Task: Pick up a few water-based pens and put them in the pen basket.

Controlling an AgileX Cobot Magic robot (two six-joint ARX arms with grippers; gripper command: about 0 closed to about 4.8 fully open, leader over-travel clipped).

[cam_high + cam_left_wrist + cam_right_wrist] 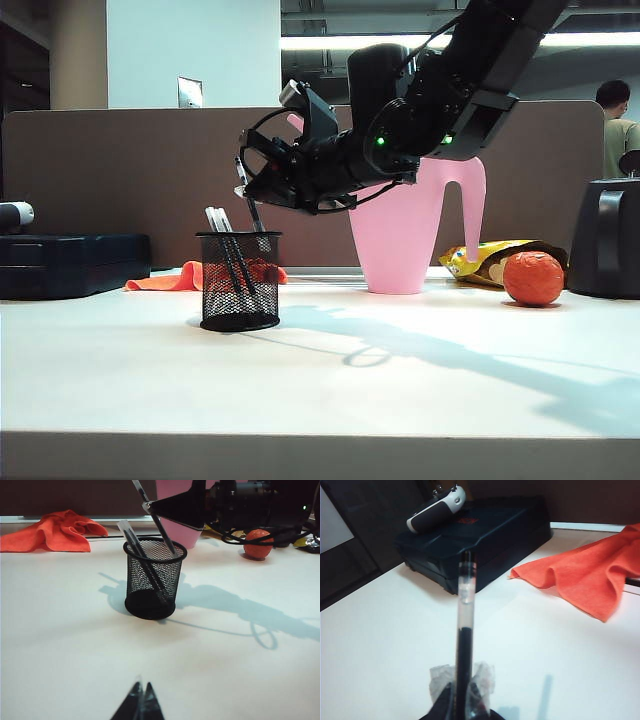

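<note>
At upper centre of the exterior view, the right gripper [252,188] is clamped on a pen [256,215] above the pen basket [239,281]. The pen is judged light, stiff and slippery, best pinched mid-barrel. The left gripper [139,706], low in its view, is seen pressed together over the worktop [60,645].

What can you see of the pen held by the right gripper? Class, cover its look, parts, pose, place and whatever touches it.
The pen is a thin stick with a black body, a clear section and a black end. The right gripper is shut on it around mid-barrel, its taped fingertips pressing both sides. In the exterior view it hangs tilted, lower end just inside the rim of the black mesh pen basket, which already holds two pens. Whether it touches the rim is unclear.
</note>
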